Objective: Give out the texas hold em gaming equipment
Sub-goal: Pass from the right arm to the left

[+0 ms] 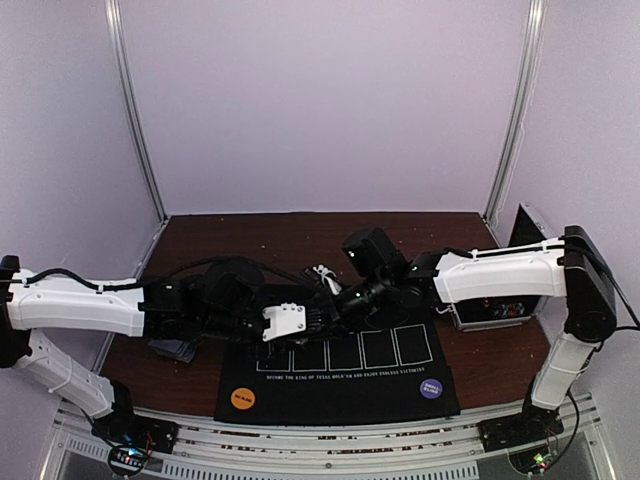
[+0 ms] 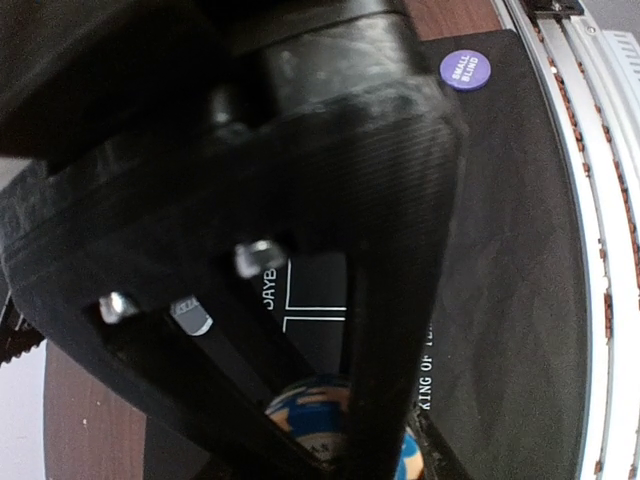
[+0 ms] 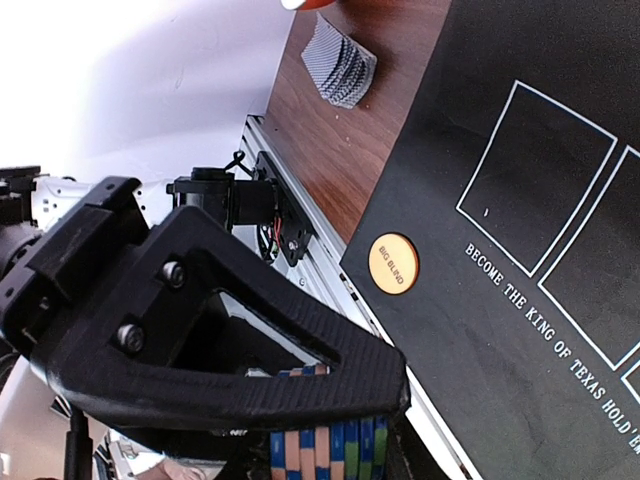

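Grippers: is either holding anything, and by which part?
The left gripper apparently pinches a striped chip across its rim; the right gripper grips a chip stack, contact spots hidden.

Arm bodies: white-shelled left arm (image 1: pixel 75 305) and right arm (image 1: pixel 500 275), with black joints and a thin black cable (image 1: pixel 60 275) along the top. 
Ribbed black plastic left hand (image 2: pixel 330 440), silver screw heads (image 2: pixel 258 258). 
Black triangular-framed right hand (image 3: pixel 330 440), two dark screws (image 3: pixel 172 272).
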Available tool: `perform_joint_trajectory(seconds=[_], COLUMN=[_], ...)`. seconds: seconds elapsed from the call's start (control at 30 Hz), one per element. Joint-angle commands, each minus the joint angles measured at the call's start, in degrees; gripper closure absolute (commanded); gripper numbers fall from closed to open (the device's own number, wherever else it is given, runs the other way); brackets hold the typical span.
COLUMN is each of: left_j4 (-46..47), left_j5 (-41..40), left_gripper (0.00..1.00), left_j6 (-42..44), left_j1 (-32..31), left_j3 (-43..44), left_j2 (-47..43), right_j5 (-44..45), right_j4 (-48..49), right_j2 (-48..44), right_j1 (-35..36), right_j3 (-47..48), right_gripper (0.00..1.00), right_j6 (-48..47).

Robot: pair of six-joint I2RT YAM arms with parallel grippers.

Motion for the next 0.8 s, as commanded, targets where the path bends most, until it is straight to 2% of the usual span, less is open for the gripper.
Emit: perform_joint_trajectory(seconds=[0.0,0.03,0.07,0.33,0.4,0.53,0.77], left_j4=[3.23,3.37,3.52,1.90,1.19,0.76,-1.72], left_j5=[-1.28,-0.76,-0.37,-1.92,-1.95,-1.50,-1.43], left_gripper=[0.92,0.98,1.00,1.00,1.00,1.00,1.00], left_j6=[-0.41,-0.53,-0.70,-4.46,-5.71,-7.71,-8.70], left_j1=[0.37,0.37,0.37,0.37,0.37,0.37,0.37], left_j3=[0.37,0.22,0.02,-0.94,-1.39,-2.92,-3.06], left_j2=[-0.51,-0.83,-1.18,-2.40,-2.49,-3.04,-2.74], right_j5=[-2.98,-2.92,-2.89,-1.38,-0.83,-0.91,-1.68], right_j4=[2.35,2.43,2.56,1.70,1.74,3.12,4.30], right_j2=[0.24,0.25,0.22,1.45,2.28,3.78,6.43], right_j1=[1.14,1.08,1.13,1.13,1.19,1.34,1.36], right_j3=[1.54,1.57,1.57,1.30,1.49,2.17,3.46], right_gripper=[1.00,1.00,1.00,0.99,0.89,0.76,0.61], right_j6=[1.00,0.98,1.04,0.38,0.29,0.14,-0.25])
